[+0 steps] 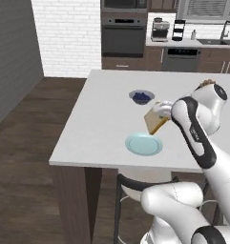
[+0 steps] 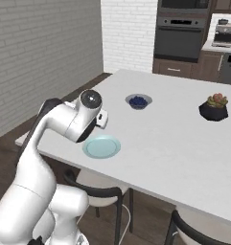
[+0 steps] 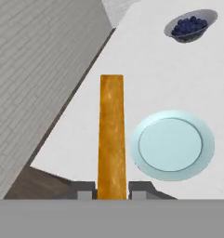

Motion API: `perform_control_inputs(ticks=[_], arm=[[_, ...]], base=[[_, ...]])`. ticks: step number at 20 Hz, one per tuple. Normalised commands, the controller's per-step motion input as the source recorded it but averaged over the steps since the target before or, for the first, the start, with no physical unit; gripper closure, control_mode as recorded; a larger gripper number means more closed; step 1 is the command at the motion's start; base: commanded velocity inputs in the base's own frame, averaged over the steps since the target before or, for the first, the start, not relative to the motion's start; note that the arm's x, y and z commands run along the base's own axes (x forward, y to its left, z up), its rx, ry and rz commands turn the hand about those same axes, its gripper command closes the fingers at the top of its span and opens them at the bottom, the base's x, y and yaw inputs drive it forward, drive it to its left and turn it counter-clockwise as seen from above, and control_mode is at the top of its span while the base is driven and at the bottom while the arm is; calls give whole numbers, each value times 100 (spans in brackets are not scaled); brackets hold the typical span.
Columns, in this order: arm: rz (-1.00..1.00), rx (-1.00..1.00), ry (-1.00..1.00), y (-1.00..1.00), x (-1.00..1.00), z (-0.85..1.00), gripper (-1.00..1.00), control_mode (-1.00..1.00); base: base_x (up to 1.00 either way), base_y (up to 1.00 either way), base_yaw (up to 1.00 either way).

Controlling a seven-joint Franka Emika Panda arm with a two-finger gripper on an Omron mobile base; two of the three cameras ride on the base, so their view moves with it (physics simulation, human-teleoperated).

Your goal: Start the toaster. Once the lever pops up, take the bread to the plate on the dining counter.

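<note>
My gripper point(image 3: 111, 190) is shut on the bread point(image 3: 111, 135), a golden-brown slice seen edge-on between the two fingertips point(image 3: 85, 189). In the left base view the bread point(image 1: 156, 121) hangs tilted in the gripper point(image 1: 163, 113), just above and behind the plate point(image 1: 143, 144). The pale blue-green plate point(image 3: 171, 145) lies flat on the white dining counter point(image 1: 102, 119), near its front edge, to the right of the slice in the hand view. In the right base view the plate point(image 2: 102, 146) sits just below my wrist. The toaster is out of view.
A small grey bowl point(image 1: 141, 96) of dark blue berries stands further back on the counter. A dark pot with a plant point(image 2: 213, 107) is at the right. Stools point(image 2: 102, 191) stand under the front edge. An oven wall and a back counter lie beyond.
</note>
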Motion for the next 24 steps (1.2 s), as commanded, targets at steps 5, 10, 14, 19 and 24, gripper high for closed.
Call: perform_control_inputs(ticks=[5, 10, 14, 19, 24], arm=[[0, 10, 26, 1, 85, -31, 100, -100], [-1, 0, 10, 1, 40, -59, 100, -100], [0, 2, 0, 1, 3, -61, 100, -100], [0, 1, 0, 0, 0, -32, 100, -100], [0, 0, 0, 0, 7, -18, 100, -100]], base=[[0, 0, 0], [0, 0, 0], [0, 0, 0], [0, 0, 0], [0, 0, 0]])
